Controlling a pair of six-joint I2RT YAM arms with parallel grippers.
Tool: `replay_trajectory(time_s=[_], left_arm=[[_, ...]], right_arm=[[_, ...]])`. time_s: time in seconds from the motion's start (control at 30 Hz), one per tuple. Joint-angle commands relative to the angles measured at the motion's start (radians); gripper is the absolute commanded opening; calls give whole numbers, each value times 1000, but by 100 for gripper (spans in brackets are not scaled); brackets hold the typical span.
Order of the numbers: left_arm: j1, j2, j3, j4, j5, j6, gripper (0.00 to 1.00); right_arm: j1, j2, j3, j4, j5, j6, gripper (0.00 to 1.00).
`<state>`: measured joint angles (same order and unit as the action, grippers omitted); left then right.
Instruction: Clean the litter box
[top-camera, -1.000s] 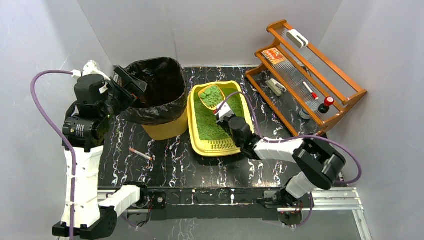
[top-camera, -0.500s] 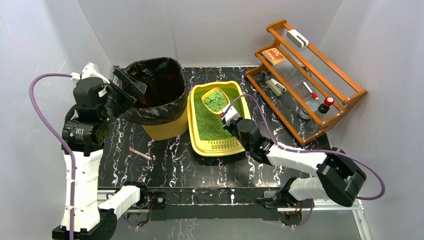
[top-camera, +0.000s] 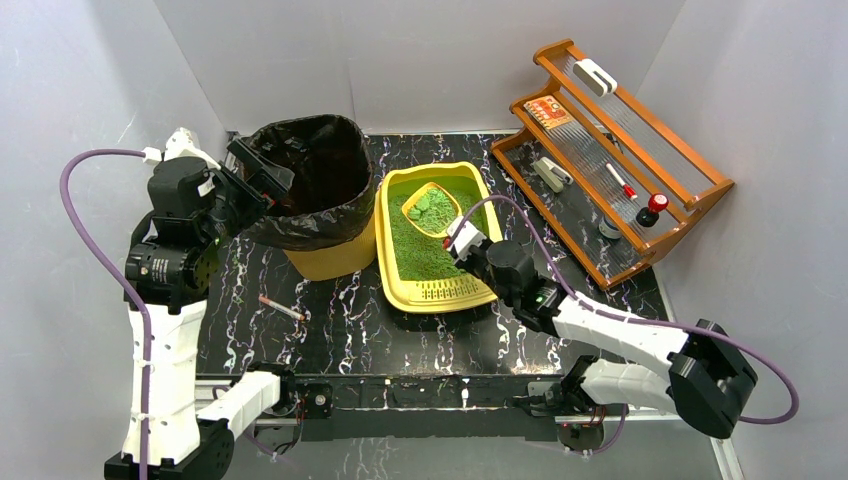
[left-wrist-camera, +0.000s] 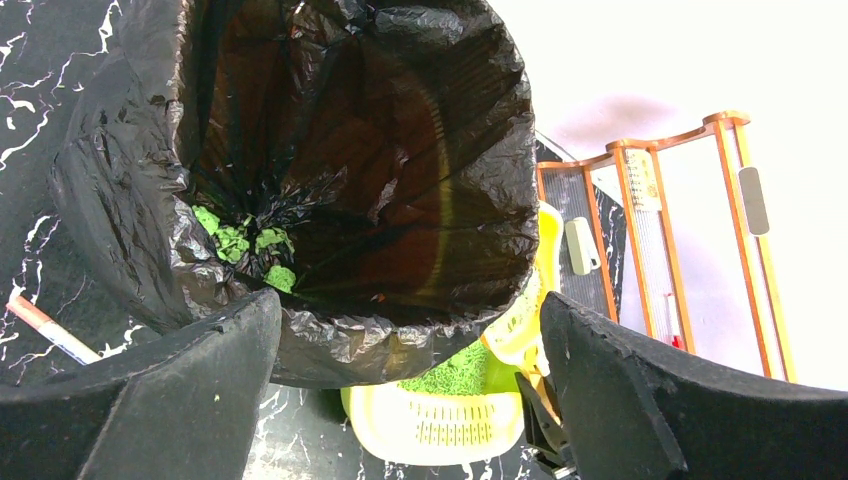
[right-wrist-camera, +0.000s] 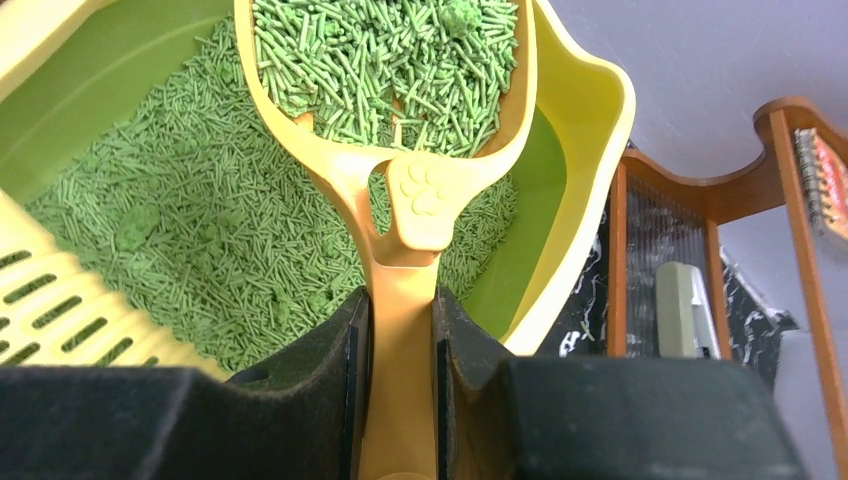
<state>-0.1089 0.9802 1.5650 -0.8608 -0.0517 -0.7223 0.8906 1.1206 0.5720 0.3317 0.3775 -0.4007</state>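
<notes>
The yellow litter box (top-camera: 484, 190) with green litter sits mid-table, its slotted grate (top-camera: 440, 291) at the near end; it also shows in the left wrist view (left-wrist-camera: 435, 430) and the right wrist view (right-wrist-camera: 590, 120). My right gripper (top-camera: 462, 240) (right-wrist-camera: 401, 330) is shut on the handle of the orange scoop (top-camera: 431, 209) (right-wrist-camera: 420, 200), whose bowl is full of green litter and held over the box. My left gripper (top-camera: 250, 165) (left-wrist-camera: 410, 340) is open and empty, hovering above the yellow bin with the black bag (top-camera: 305, 190) (left-wrist-camera: 330, 150). Green clumps lie in the bag's bottom.
A wooden rack (top-camera: 610, 150) with small items stands at the right, close to the box. A pen-like stick (top-camera: 281, 307) lies on the black marble table (top-camera: 340, 330) in front of the bin. White walls enclose the back and sides.
My right arm has swung outward and the scoop, full of litter, has shifted slightly right and nearer over the box. The left arm has barely moved.
</notes>
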Motion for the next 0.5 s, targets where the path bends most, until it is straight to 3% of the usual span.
replay_trajectory(time_s=[0.0, 0.47], left_arm=[[-5, -16, 0, 19, 10, 1, 98], [-5, -8, 16, 16, 12, 5, 98]], right_arm=[[1, -68, 3, 54, -46, -121, 0], [2, -100, 19, 8, 12, -448, 0]])
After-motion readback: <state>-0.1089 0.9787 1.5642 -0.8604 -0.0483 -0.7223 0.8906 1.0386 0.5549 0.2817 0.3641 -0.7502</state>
